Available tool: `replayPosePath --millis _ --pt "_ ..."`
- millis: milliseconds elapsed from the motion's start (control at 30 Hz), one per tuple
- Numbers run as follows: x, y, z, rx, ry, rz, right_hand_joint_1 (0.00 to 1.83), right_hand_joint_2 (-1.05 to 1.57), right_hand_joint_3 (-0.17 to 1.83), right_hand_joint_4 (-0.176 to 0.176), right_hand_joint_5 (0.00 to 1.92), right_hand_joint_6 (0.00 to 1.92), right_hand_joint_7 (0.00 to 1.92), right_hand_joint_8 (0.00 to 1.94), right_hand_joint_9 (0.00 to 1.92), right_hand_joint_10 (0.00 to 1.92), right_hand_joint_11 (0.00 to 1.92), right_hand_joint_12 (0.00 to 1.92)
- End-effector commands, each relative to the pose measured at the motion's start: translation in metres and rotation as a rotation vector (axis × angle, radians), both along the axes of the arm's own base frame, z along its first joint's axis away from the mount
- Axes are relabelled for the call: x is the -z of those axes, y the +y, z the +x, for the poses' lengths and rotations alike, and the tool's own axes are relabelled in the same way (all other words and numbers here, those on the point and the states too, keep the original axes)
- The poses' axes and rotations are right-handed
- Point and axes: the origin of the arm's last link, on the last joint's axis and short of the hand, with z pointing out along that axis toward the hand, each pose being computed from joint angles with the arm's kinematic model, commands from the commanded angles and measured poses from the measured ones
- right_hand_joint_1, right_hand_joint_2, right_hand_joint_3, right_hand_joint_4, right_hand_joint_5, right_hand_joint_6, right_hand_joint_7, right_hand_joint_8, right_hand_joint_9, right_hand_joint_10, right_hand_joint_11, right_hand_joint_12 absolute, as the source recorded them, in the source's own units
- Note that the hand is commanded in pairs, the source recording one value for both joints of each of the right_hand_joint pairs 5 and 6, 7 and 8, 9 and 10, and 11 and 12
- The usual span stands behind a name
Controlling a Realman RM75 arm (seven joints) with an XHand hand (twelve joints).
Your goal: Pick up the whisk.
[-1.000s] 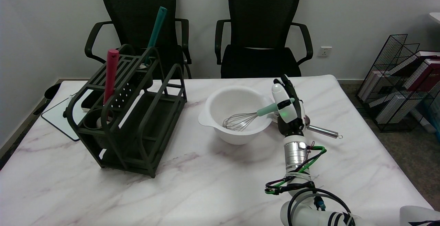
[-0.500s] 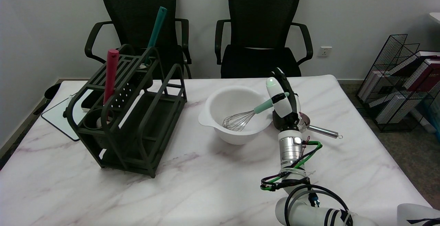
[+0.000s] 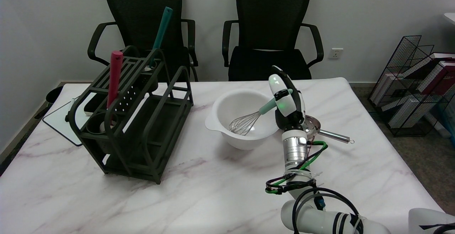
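Right hand (image 3: 286, 99): we see it raised over the right rim of the white bowl (image 3: 217, 124), fingers closed around the mint-green handle of the whisk (image 3: 249, 119). We see the whisk tilted, handle up toward the hand and wire head down inside the bowl; whether the wires touch the bowl floor, we cannot tell. We note a metal strainer (image 3: 321, 129) on the marble table (image 3: 199, 195) just behind the wrist, handle pointing right. We locate a dark green rack (image 3: 138, 120) on the table's left side, holding a red utensil (image 3: 114, 77) and a teal utensil (image 3: 161, 27) upright. Two black chairs (image 3: 272, 31) stand beyond the far edge.
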Motion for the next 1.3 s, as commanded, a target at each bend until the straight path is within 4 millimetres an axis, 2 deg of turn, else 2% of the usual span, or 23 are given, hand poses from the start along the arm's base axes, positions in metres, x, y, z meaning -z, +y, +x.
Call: replayPosePath --millis 33,133,300,333,400,500,567,667,833,900,1033,1167,1300 --pt "0.0103 -0.0064 0.0087 -0.017 -0.022 0.042 0.84 0.59 0.74 0.0 0.58 0.58 0.36 0.36 0.3 0.3 0.32 0.32" --pt "0.0103 -0.0064 0.0087 -0.017 -0.023 0.042 0.85 0.61 0.74 0.0 0.6 0.6 0.39 0.39 0.4 0.4 0.48 0.48" --pt "0.0101 -0.0068 0.009 -0.018 -0.024 0.042 0.85 0.66 0.77 0.0 0.78 0.78 0.53 0.53 0.62 0.62 0.76 0.76" --pt "0.0101 -0.0068 0.009 -0.018 -0.024 0.042 0.85 0.67 0.77 0.0 0.82 0.82 0.59 0.59 0.68 0.68 0.79 0.79" --pt "0.01 -0.0072 0.0093 -0.019 -0.026 0.041 0.85 0.7 0.79 0.0 0.9 0.9 0.96 0.96 0.87 0.87 0.88 0.88" --pt "0.0099 -0.0072 0.0092 -0.019 -0.029 0.041 0.83 0.73 0.82 0.0 0.96 0.96 1.22 1.22 1.09 1.09 1.03 1.03" --pt "0.0097 -0.0076 0.0094 -0.02 -0.028 0.04 0.81 0.74 0.84 0.0 1.0 1.0 1.35 1.35 1.26 1.26 1.1 1.1" --pt "0.0094 -0.008 0.0094 -0.02 -0.029 0.04 0.83 0.75 0.87 0.0 1.04 1.04 1.46 1.46 1.41 1.41 1.17 1.17" --pt "0.0092 -0.0086 0.0088 -0.016 -0.028 0.041 0.83 0.78 0.88 0.0 1.14 1.14 1.58 1.58 1.55 1.55 1.27 1.27" --pt "0.0099 -0.0095 0.0086 -0.013 -0.029 0.046 0.82 0.8 0.89 0.0 1.3 1.3 1.69 1.69 1.63 1.63 1.32 1.32" --pt "0.012 -0.0116 0.0088 -0.007 -0.025 0.064 0.81 0.81 0.9 0.0 1.49 1.49 1.79 1.79 1.7 1.7 1.38 1.38" --pt "0.0123 -0.0133 0.0102 -0.009 -0.024 0.069 0.82 0.63 0.99 0.0 1.56 1.56 1.81 1.81 1.71 1.71 1.4 1.4" --pt "0.0121 -0.0142 0.011 -0.011 -0.019 0.072 0.82 0.55 0.99 0.0 1.57 1.57 1.82 1.82 1.72 1.72 1.41 1.41"
